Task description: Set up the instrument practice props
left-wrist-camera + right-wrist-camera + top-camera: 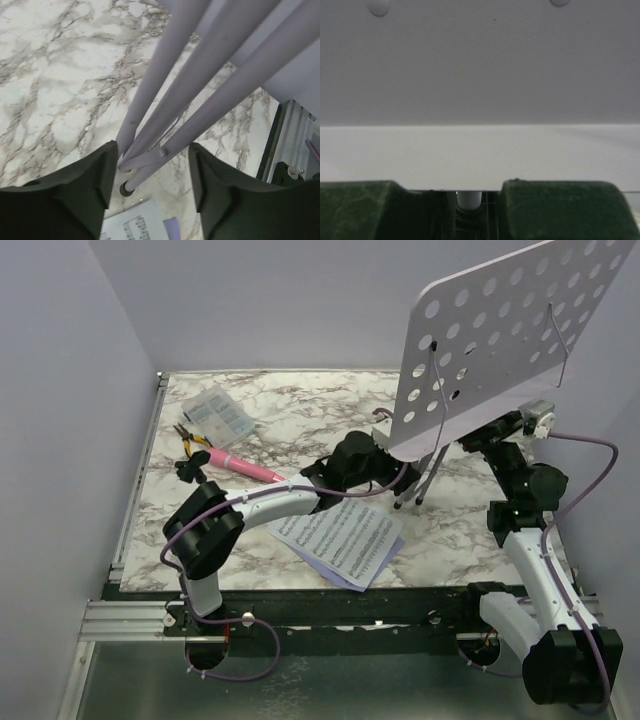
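The lavender perforated music-stand desk (pixel 500 330) is held up tilted at the right, its thin tripod legs (pixel 418 480) folded together. My left gripper (pixel 385 472) is open around the folded legs (pixel 170 100), which rest against the left finger (pixel 107 170); a gap shows at the right finger. My right gripper (pixel 480 438) is under the desk's lower edge (pixel 480 155), which hides its jaws. Sheet-music pages (pixel 345 538) lie at front centre, and show below the left fingers (pixel 132 222). The pink microphone (pixel 245 467) lies at left, by a small black mic stand (pixel 188 468).
A clear plastic compartment box (pixel 215 418) and orange-handled pliers (pixel 195 443) lie at the back left. Grey walls close in the marble table (pixel 300 410) on the left and back. A metal rail (pixel 295 145) runs along the table's right edge.
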